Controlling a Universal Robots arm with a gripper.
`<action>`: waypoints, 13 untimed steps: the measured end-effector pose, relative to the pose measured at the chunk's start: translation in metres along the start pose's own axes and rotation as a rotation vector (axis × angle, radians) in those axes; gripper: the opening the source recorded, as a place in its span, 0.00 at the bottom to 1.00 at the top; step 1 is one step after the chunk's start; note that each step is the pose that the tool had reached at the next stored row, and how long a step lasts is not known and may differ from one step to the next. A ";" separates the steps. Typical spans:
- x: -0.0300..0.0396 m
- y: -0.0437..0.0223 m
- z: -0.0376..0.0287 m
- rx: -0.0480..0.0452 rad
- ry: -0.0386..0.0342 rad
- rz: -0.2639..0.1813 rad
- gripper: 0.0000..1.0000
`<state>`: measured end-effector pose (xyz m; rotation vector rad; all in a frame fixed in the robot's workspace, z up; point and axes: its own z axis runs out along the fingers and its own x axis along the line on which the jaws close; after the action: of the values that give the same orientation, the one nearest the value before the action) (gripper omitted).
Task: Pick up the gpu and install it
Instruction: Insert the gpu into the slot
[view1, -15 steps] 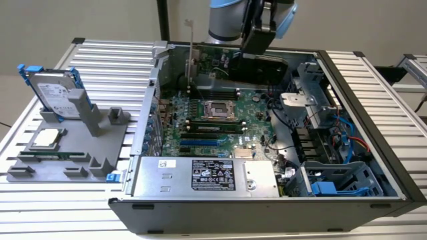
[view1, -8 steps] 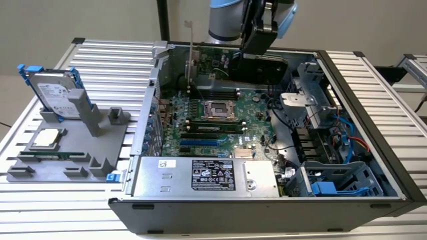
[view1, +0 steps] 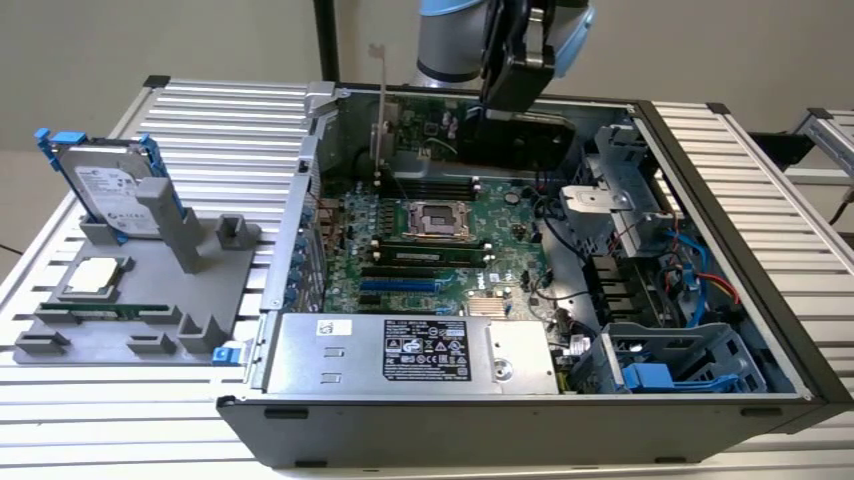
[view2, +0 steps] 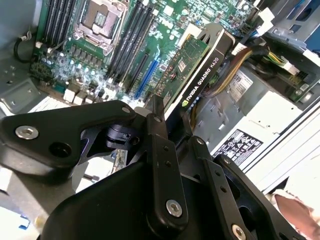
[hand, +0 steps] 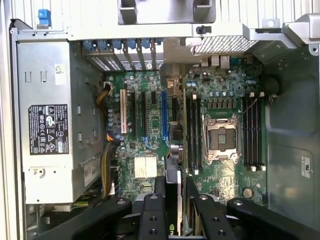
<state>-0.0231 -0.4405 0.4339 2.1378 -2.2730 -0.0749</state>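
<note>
My gripper (view1: 511, 108) hangs over the far end of the open computer case (view1: 534, 420), shut on the gpu (view1: 518, 145). The gpu is held on edge above the motherboard (view1: 427, 250), its silver bracket (view1: 380, 110) towards the case's rear wall. In the second wrist view the gpu (view2: 187, 67) shows its green board and black cooler, pinched at its near end by the black fingers (view2: 159, 135). In the first wrist view the gpu (hand: 172, 130) is edge-on, between the blue expansion slot (hand: 163, 115) and the memory slots, with the gripper (hand: 175, 194) below it.
A silver power supply (view1: 407, 352) fills the case's near end. A blue drive cage (view1: 667, 365) and cables lie at the exterior view's right. Outside the case, a grey stand (view1: 134, 300) holds a hard drive with blue rails (view1: 107, 185), a processor (view1: 94, 277) and a memory stick (view1: 107, 310).
</note>
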 end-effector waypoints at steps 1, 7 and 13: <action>0.0000 0.0001 0.0006 0.0010 0.0000 0.000 0.00; 0.0002 0.0012 0.0049 0.0076 0.0005 -0.005 0.00; 0.0003 0.0021 0.0074 0.0117 0.0011 -0.010 0.00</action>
<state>-0.0256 -0.4405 0.4266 2.1541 -2.2683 -0.0608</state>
